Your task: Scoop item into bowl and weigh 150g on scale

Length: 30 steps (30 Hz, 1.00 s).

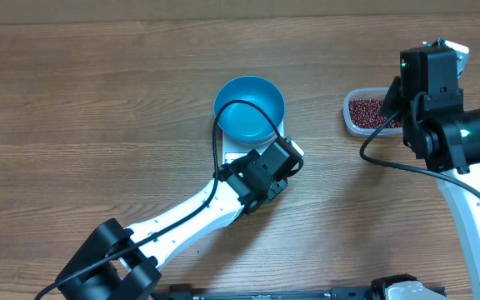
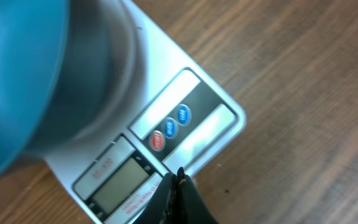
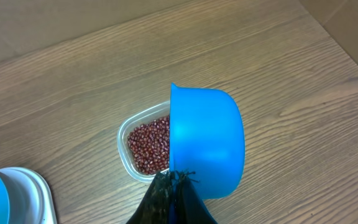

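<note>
Where the beans [image 3: 149,144] fill their tub [image 3: 122,140], they look tiny, maroon.

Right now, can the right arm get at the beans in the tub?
Probably yes. The right tool holds the scoop over the open tub; the beans lie uncovered, with nothing between. The left tool is away at the scale.

A robot lab bench: wood-grain table [image 1: 90,92] with two cabled arms [image 1: 186,221].

Clr tub [image 3: 122,144] on wood tbl [image 1: 98,100]; blue scoop [image 3: 207,140] (tipped sideways).
</note>
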Available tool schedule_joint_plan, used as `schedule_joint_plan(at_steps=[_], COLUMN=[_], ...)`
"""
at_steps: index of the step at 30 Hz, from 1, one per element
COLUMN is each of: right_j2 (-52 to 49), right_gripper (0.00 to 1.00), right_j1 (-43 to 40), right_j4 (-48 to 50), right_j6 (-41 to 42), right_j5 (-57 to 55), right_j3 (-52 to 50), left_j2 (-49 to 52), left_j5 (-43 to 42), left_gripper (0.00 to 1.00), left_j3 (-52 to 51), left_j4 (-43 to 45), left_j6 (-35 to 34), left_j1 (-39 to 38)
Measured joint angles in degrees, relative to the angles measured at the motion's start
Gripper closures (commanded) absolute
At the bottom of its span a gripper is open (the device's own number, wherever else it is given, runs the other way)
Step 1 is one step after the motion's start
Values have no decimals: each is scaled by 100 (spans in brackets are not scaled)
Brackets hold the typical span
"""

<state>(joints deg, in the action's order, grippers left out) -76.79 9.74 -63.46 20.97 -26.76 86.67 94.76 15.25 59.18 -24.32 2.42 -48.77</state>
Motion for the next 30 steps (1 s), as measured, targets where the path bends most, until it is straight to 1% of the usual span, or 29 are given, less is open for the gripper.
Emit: schedule_joint_plan(at_steps=[5, 15, 22, 30], right_j2=[0, 0, 0, 0], right_gripper=[96, 96, 96, 96], right_j1=[0, 0, 0, 0], right_j4=[90, 136, 179, 269], right_j6=[2, -4, 0, 0], right_j5=[0, 0, 0, 4], right_j3=[0, 0, 0, 0], left_j2=[105, 791, 817, 817], left_j5=[269, 568, 763, 774], left_gripper=[96, 96, 96, 96], left_j3=[-2, -2, -2, -2], left_j4=[188, 387, 544, 597], left_j6=[-42, -59, -61, -61], left_j1=[0, 0, 0, 57])
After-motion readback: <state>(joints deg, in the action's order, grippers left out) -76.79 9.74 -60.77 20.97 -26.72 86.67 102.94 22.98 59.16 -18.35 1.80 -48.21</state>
